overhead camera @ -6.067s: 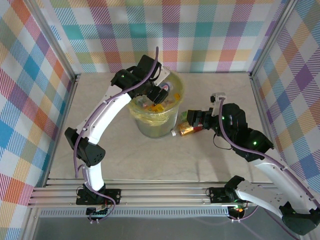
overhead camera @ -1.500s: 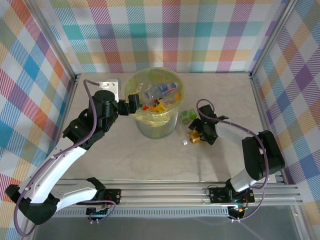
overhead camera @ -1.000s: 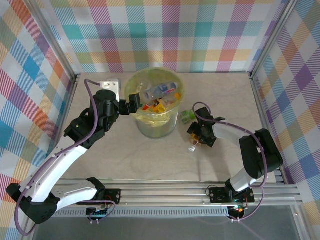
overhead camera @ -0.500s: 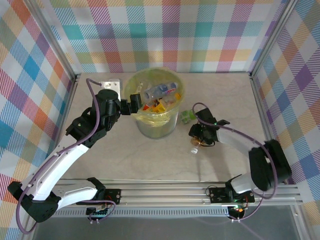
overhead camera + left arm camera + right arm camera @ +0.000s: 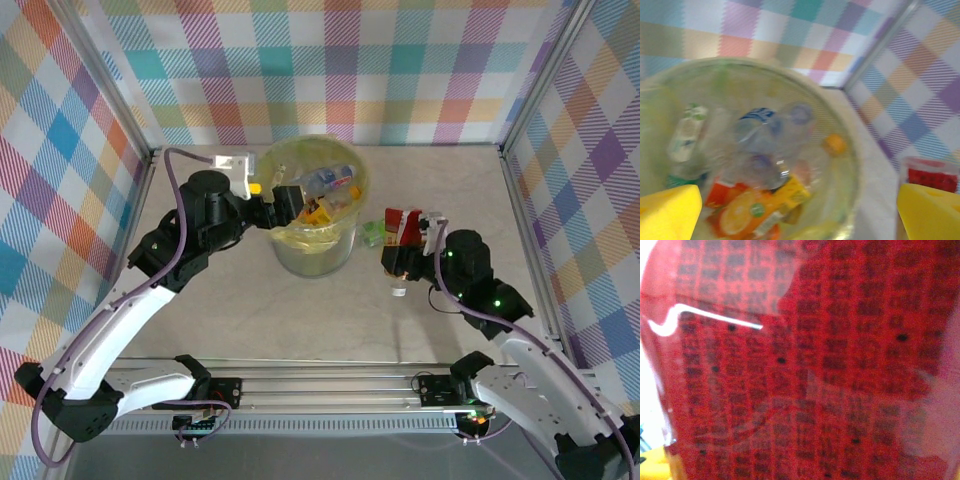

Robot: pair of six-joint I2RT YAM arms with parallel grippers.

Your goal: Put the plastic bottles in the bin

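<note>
Your right claw [image 5: 408, 243] grips a red-labelled bottle [image 5: 805, 365], label blurred close-up; left claw [image 5: 284, 198] gapes wide over the bin [image 5: 318, 257]

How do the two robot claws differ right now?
The left gripper is wide open with nothing between its yellow fingers; the right gripper is closed on a red-labelled bottle. The left gripper sits at the rim of the bin, facing its contents; the right gripper is off to the bin's side, apart from it. Both sit on white-and-black arms.

White arms [image 5: 120, 330]; fingers [image 5: 667, 210] seemingly yellow.
</note>
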